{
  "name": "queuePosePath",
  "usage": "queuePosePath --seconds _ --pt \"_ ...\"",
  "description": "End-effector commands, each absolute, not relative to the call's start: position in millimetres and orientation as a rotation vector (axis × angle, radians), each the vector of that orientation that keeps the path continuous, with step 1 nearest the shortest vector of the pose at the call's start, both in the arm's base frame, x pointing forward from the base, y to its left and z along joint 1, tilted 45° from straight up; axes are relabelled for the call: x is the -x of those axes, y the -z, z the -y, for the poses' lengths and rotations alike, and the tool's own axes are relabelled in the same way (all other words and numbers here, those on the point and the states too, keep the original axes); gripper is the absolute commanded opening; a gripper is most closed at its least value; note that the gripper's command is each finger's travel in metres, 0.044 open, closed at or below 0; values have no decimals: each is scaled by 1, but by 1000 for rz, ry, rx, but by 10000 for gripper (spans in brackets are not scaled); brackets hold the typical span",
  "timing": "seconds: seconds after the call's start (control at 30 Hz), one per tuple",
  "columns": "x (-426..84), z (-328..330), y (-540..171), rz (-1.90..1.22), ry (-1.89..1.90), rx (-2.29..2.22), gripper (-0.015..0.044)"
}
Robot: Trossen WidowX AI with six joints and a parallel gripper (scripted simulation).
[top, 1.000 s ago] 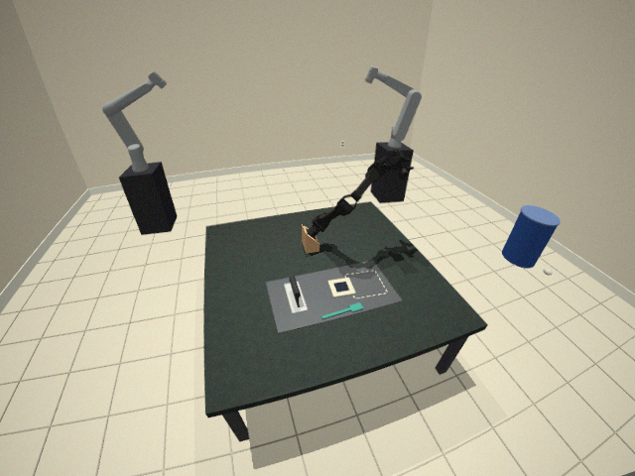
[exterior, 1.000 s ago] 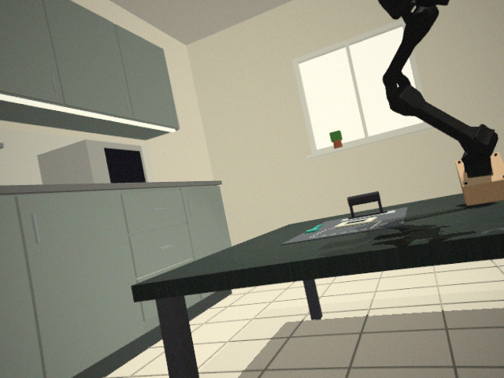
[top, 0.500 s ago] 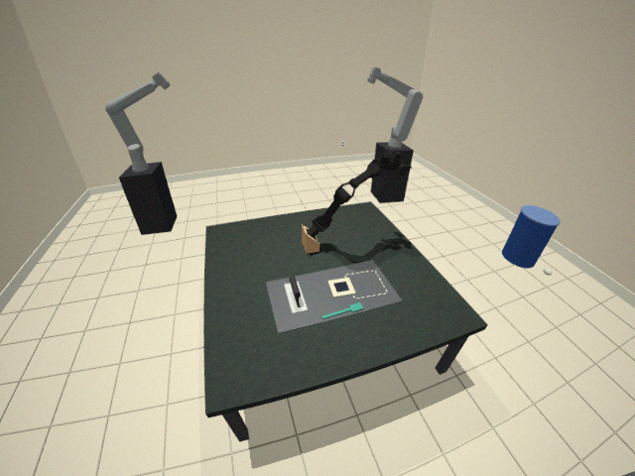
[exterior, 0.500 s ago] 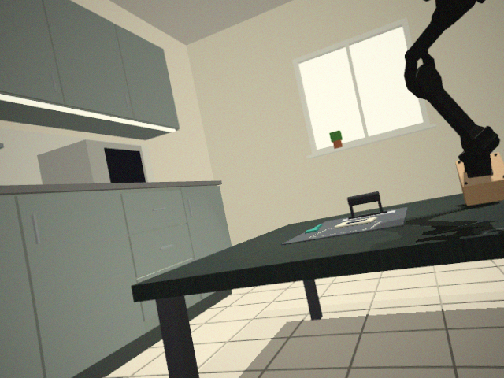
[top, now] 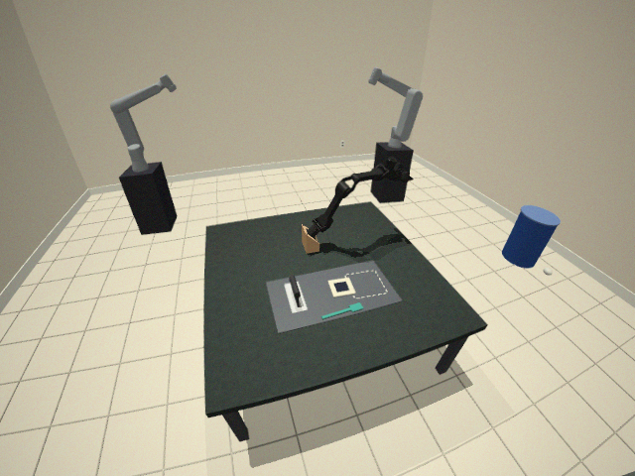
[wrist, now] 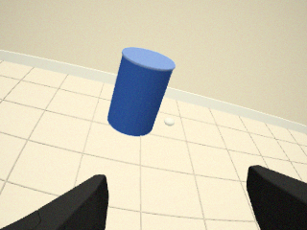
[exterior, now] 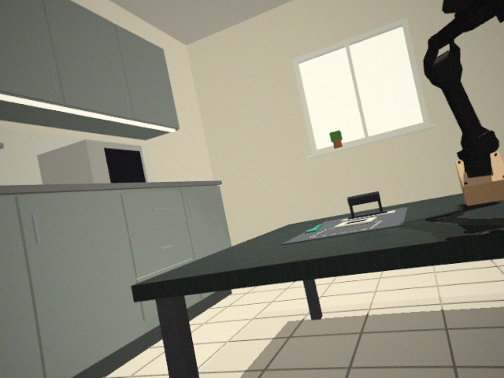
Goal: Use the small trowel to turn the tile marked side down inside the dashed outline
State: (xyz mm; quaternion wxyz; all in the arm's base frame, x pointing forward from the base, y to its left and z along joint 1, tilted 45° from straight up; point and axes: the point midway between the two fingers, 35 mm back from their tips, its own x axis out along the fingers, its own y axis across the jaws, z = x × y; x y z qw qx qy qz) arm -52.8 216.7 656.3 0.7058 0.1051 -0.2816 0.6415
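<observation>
With fingers wide apart and nothing between, to see the gripper (top: 405, 177) (wrist: 178, 182) well away from the tile (top: 333, 288) (exterior: 342, 224), towards one o'clock in the top view. Lying flat on the mat (top: 281, 317) (exterior: 398, 215), dark centre upward, just beside the dashed outline (top: 369, 296) (exterior: 311, 235) at three o'clock. Near it, a teal flat-bladed tool (top: 342, 311) (exterior: 313, 228) at six, a black-handled tool (top: 294, 284) (exterior: 363, 198) at nine.

- Arm (top: 331, 207) (exterior: 460, 101): matte black throughout, built of slim, angular links.
- Elbow (top: 344, 187) (exterior: 446, 67): bulky and rounded, beside a forked link with an open gap.
- Foot joint (top: 321, 223) (exterior: 480, 144): black, chunky, with rounded sides.
- Base bracket (top: 311, 247) (exterior: 484, 193): tan-orange, with raised side plates and small dark holes.
- Jaws: two dark, blunt-tipped fingers with angled faces.
</observation>
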Motion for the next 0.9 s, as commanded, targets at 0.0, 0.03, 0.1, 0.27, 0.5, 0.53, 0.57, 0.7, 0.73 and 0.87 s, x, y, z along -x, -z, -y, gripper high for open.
queuePosePath --seconds 0.0,0.03,0.1,0.27,0.5,0.53,0.57,0.7,0.73,0.87 --pt "54 -249 -641 624 -1402 -127 270" --pt "52 -257 -638 622 -1394 -102 270" --pt "49 -270 -631 622 -1377 -50 270" --pt "36 -305 -612 612 -1337 79 270" --pt "4 -346 -585 571 -1273 242 270" --pt "-2 -350 -581 563 -1263 263 270" --pt "-8 -355 -576 554 -1253 284 270" --pt "-34 -373 -559 515 -1214 365 270" --pt "-40 -377 -554 502 -1208 385 270" --pt "-69 -394 -532 447 -1182 459 270"
